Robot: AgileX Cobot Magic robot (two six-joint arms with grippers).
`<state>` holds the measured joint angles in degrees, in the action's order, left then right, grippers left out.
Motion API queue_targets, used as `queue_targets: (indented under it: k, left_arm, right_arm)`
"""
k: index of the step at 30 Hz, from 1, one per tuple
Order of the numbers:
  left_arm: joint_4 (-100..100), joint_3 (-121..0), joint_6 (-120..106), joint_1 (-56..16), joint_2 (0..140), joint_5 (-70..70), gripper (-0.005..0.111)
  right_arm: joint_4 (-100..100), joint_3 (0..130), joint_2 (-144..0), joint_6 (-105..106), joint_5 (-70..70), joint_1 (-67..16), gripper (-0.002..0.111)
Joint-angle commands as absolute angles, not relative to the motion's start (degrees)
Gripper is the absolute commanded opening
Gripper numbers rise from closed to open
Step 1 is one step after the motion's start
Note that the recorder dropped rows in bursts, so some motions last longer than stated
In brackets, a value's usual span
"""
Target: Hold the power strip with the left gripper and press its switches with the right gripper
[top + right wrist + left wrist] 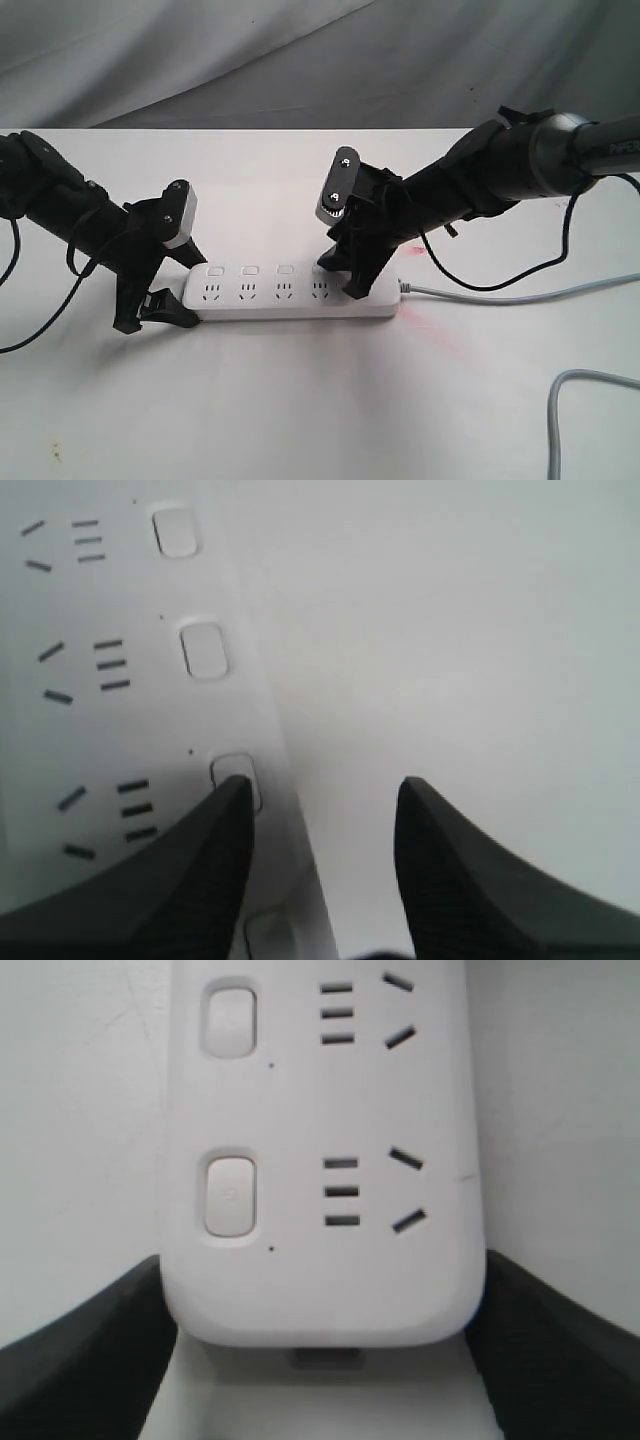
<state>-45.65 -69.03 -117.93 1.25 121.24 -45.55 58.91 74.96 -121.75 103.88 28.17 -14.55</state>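
We see the power strip (pixel 290 295) lying flat near the middle of the white bench (pixel 300 420). Its length runs parallel to the bench's near edge. Sockets and switches (pixel 250 270) face up, with the switches in a row along the side toward the far edge. Its grey cable (pixel 500 293) leaves the end that points to the right edge and runs off that way. A further grey loop (pixel 570 400) lies by the near right corner.

The left gripper (pixel 190 292) straddles the strip's end nearest the left edge. In its wrist view its two black fingers (pixel 90 1360) lie against the strip's two long sides, so we take it as clamped on the strip.

The right gripper (pixel 342 278) stands over the cable end of the strip, its jaws parted by a modest gap and holding nothing. One fingertip (pixel 225 815) sits at a switch and partly covers it. The other hangs over bare bench beyond the strip's far side. Whether the switch is pushed down we cannot tell.
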Motion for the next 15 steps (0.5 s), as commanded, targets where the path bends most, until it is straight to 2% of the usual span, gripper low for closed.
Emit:
queue_targets:
  k: [1,15]
  left_arm:
    - [-43.2,-69.0,-118.8,1.3,121.4,-43.4,0.046]
    - [-43.2,-69.0,-118.9,1.3,121.4,-43.4,0.046]
  right_arm:
    - [55.9,74.5,-118.2,103.3,28.6,-13.2,0.043]
    - [55.4,72.5,-118.4,103.6,27.8,-10.5,0.043]
